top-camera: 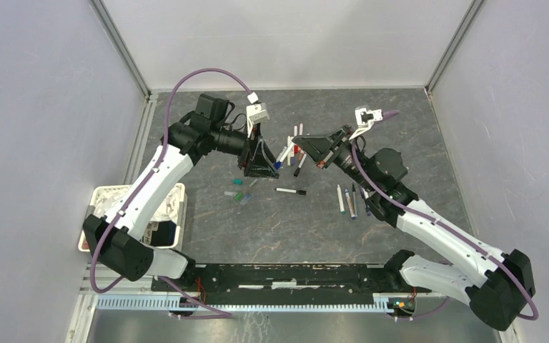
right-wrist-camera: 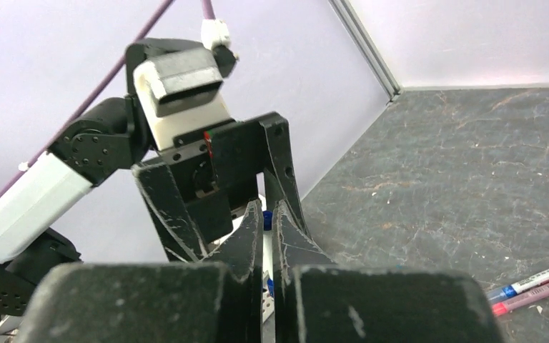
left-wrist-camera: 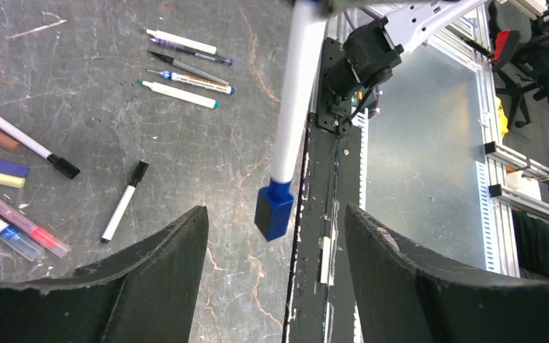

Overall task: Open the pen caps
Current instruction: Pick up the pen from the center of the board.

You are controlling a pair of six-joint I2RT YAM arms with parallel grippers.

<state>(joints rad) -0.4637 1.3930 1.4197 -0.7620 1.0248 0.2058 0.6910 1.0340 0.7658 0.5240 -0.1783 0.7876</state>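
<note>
right gripper (right-wrist-camera: 268,211) clamped on a white pen (left-wrist-camera: 297,93), left gripper (left-wrist-camera: 275,214) spread wide either side of its blue cap (left-wrist-camera: 273,209), not touching

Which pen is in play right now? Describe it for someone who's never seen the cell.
Look at the middle of the dark marbled tabletop, where the two black tools meet. The right tool is shut on a slim white-barrelled pen whose chunky blue cap hangs between the open fingers of the left tool. It's the only pen off the tabletop.
</note>
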